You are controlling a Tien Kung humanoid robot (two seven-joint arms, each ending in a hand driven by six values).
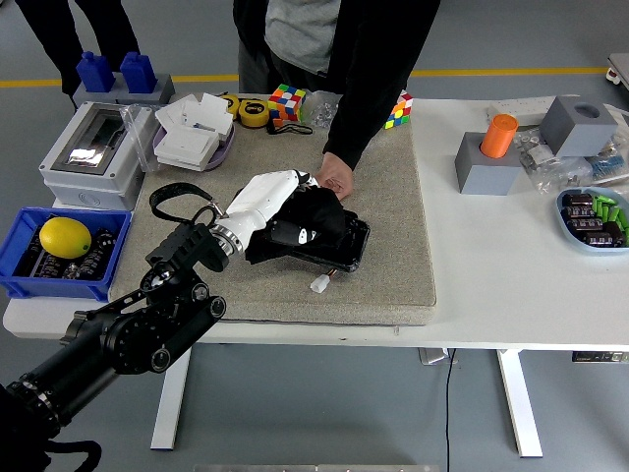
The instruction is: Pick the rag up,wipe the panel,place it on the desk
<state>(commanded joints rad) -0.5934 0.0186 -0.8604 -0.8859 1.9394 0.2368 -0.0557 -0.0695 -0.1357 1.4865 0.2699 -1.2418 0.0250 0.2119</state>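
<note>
At the far left sits a blue bin (59,264) holding a lemon (65,237), with a grey box (90,152) behind it. The robot's left arm reaches in from the lower left, and its white left hand (263,197) presses down on a black rag (310,224), fingers closed over the cloth. The rag covers much of a dark panel (346,254) lying on a grey mat (393,246) at the middle of the white table (511,285). A person stands at the far side, one hand (336,178) resting at the panel's far edge, seemingly steadying it. The right arm is out of view. As I judge it, the wipe could push the panel across the mat, or the rag could bunch and slip from the grip, or the robot's fingers could brush the person's hand, which is very close. Farther right stand an orange cylinder (499,136) in a grey block and a tray (594,218) of small parts. The floor is grey with a yellow line.
</note>
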